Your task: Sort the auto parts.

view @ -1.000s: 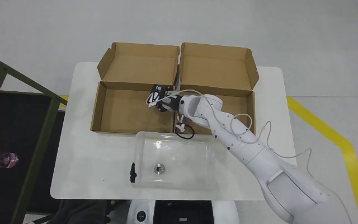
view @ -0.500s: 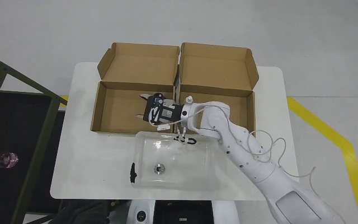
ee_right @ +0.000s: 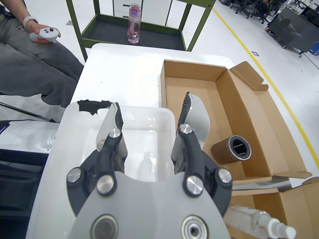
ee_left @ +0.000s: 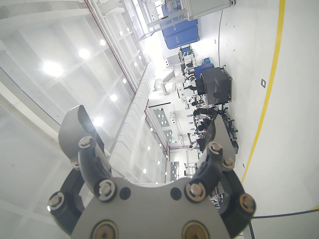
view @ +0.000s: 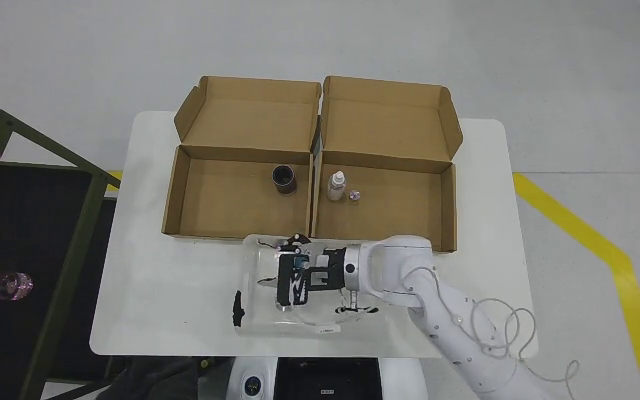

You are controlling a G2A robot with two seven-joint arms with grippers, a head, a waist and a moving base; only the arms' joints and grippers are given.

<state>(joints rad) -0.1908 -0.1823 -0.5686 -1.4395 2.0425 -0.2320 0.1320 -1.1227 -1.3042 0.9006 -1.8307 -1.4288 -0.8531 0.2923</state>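
Clear bin (view: pixel 252 262) lay under the right gripper (ee_right: pixel 152 108), its fingers spread and empty; the left gripper (ee_left: pixel 145 115) had fingers spread too.

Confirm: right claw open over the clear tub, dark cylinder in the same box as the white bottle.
Not the same box: the top view shows the dark cylinder in one cardboard box, the white bottle in the neighbouring box. The right claw is open over the clear tub.
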